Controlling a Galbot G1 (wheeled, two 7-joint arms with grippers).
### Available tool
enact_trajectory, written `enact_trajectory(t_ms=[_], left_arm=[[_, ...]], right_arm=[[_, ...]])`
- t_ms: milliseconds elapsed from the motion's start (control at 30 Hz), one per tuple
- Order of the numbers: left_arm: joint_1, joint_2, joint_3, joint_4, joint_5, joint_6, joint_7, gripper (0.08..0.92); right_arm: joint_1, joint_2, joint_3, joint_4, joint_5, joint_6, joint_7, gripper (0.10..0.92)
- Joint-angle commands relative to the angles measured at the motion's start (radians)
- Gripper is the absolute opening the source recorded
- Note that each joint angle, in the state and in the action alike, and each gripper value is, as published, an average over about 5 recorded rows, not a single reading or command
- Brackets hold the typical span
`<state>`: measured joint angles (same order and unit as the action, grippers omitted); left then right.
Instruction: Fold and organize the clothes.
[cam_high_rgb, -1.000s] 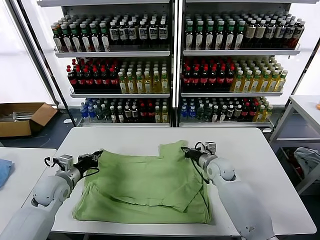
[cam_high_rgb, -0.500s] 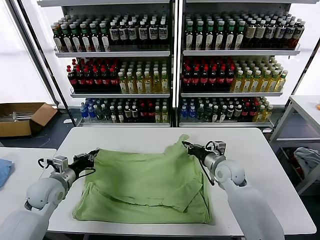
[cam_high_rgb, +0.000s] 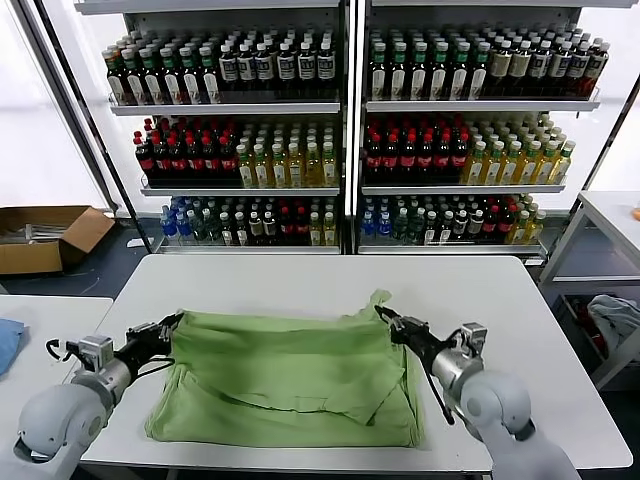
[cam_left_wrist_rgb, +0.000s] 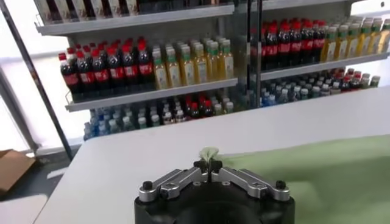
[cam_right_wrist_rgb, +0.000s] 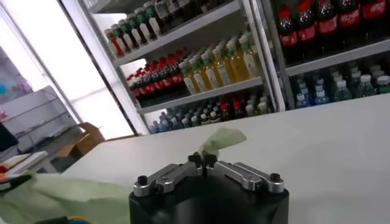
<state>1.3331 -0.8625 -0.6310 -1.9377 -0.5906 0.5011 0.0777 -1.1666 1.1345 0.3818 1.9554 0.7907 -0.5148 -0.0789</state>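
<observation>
The light olive-green shirt (cam_high_rgb: 285, 375) lies partly folded on the white table (cam_high_rgb: 300, 280). Its far edge is lifted and stretched between my two grippers. My left gripper (cam_high_rgb: 172, 325) is shut on the shirt's far left corner; the cloth tip (cam_left_wrist_rgb: 209, 152) pokes out between its fingertips (cam_left_wrist_rgb: 208, 164). My right gripper (cam_high_rgb: 384, 314) is shut on the far right corner, where a flap of cloth (cam_right_wrist_rgb: 223, 139) sticks up past its fingertips (cam_right_wrist_rgb: 203, 159). The collar, buttons and printed graphic are hidden.
Shelves of bottled drinks (cam_high_rgb: 340, 130) stand behind the table. A cardboard box (cam_high_rgb: 45, 235) sits on the floor at far left. A blue cloth (cam_high_rgb: 8, 340) lies on a side table at left. A grey-white cloth pile (cam_high_rgb: 615, 320) is at far right.
Both grippers have pulled back toward me and apart, dragging the shirt's far edge with them and stretching it taut. The right corner moved up and back toward me.
</observation>
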Motion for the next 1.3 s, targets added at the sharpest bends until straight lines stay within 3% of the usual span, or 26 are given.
enact_trajectory(t_ms=[33, 200, 400, 633, 800, 1100, 1300], left_arm=[[0.289, -0.024, -0.097, -0.11, 0.057, -0.008, 0.006, 0.084], [0.355, -0.052, -0.083, -0.128, 0.129, 0.001, 0.015, 0.084], [0.356, -0.07, -0.102, -0.118, 0.165, 0.032, -0.003, 0.105], [0.35, -0.06, -0.223, -0.121, 0.1, 0.051, -0.038, 0.293], [0.342, -0.078, -0.253, -0.17, -0.115, 0.015, -0.144, 0.431], [0.28, -0.243, -0.036, -0.14, -0.09, 0.021, -0.36, 0.691], [0.274, -0.319, 0.049, -0.114, -0.007, 0.028, -0.396, 0.811]], right_arm=[[-0.465, 0.002, 0.103, 0.277, -0.172, 0.046, -0.009, 0.107], [-0.561, 0.021, 0.109, 0.292, -0.278, 0.064, -0.004, 0.107], [-0.543, 0.015, 0.156, 0.282, -0.295, 0.074, -0.011, 0.143], [-0.489, -0.016, 0.288, 0.258, -0.261, 0.138, -0.094, 0.342], [-0.479, -0.018, 0.376, 0.233, -0.263, 0.205, -0.134, 0.48], [-0.539, 0.013, 0.427, 0.255, -0.283, 0.239, -0.13, 0.739], [-0.564, 0.012, 0.45, 0.271, -0.278, 0.242, -0.129, 0.819]])
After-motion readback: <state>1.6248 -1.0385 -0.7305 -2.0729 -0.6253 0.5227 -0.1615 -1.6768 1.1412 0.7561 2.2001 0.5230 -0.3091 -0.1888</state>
